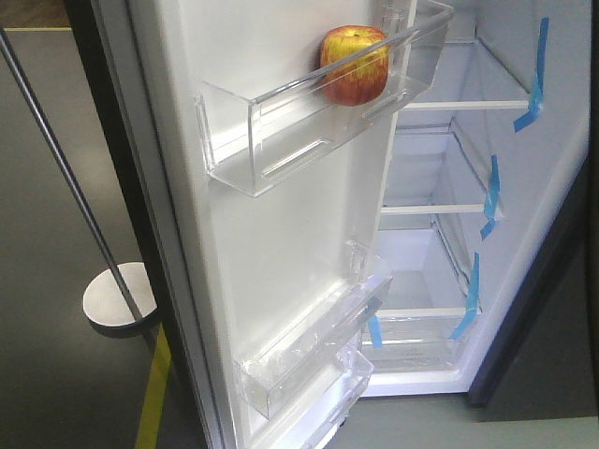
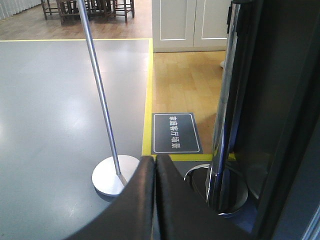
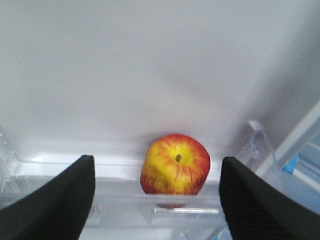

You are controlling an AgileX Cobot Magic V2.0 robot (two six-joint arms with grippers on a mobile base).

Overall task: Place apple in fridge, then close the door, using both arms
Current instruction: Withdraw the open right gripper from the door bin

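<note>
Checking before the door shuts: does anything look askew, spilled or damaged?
Nothing spilled or broken. The apple lies on its side in the top bin of the door. Only oddity: blue tape strips on shelf ends inside the fridge, some seemingly loose-tipped.

Right wrist view. The apple [image 3: 175,165], stem dimple facing out, rests in a clear bin [image 3: 120,201] against the white lining of the door [image 3: 150,65]. The right gripper [image 3: 156,162] is spread wide, its ribbed fingers [image 3: 60,200] flanking the fruit without contact. A blurred blue patch [image 3: 291,164] at right is possibly tape.
</note>
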